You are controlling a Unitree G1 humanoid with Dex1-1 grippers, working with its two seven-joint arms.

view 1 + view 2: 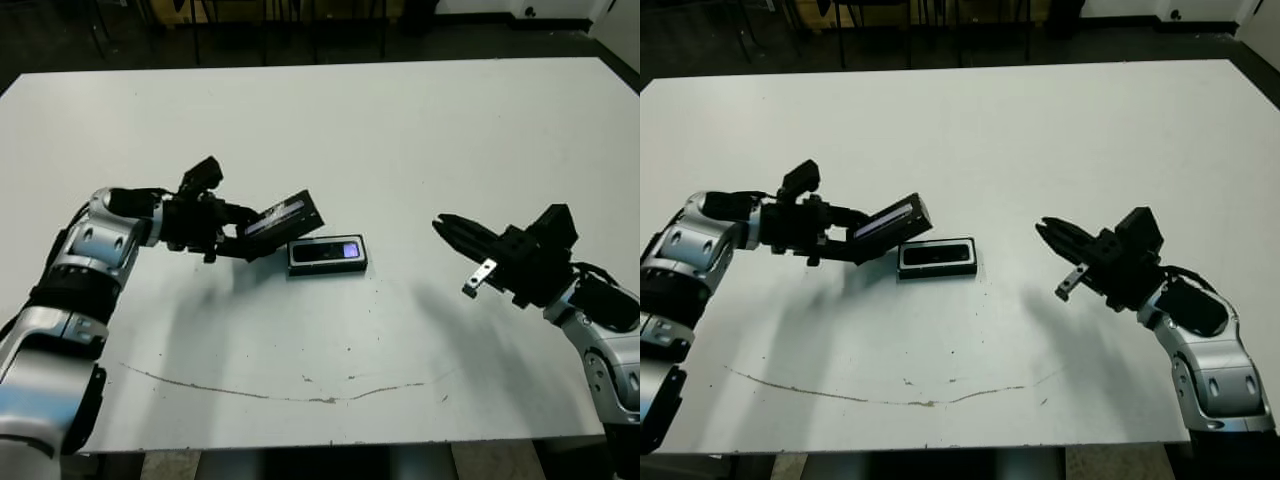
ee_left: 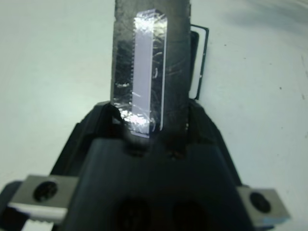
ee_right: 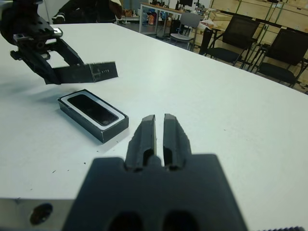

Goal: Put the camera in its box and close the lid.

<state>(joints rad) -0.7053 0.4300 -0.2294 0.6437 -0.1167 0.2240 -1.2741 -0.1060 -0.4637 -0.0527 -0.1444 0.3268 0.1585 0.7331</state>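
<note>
Both arms wear rounded silver-grey shells with black joints. The left gripper (image 1: 238, 235) and right gripper (image 1: 447, 227) are black, with tapered black fingers (image 3: 148, 134). Behind the fingers, silver screw-holed brackets flank each black body.

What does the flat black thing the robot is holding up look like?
It is the flat black rectangular lid, a thin slab with a pale, shiny grey-blue strip running along its face. The left gripper is shut on one end of it and holds it tilted in the air, its free end raised. It hangs just beside and above the shallow black box, touching neither the box nor the white table. Only the gripper touches it.
</note>
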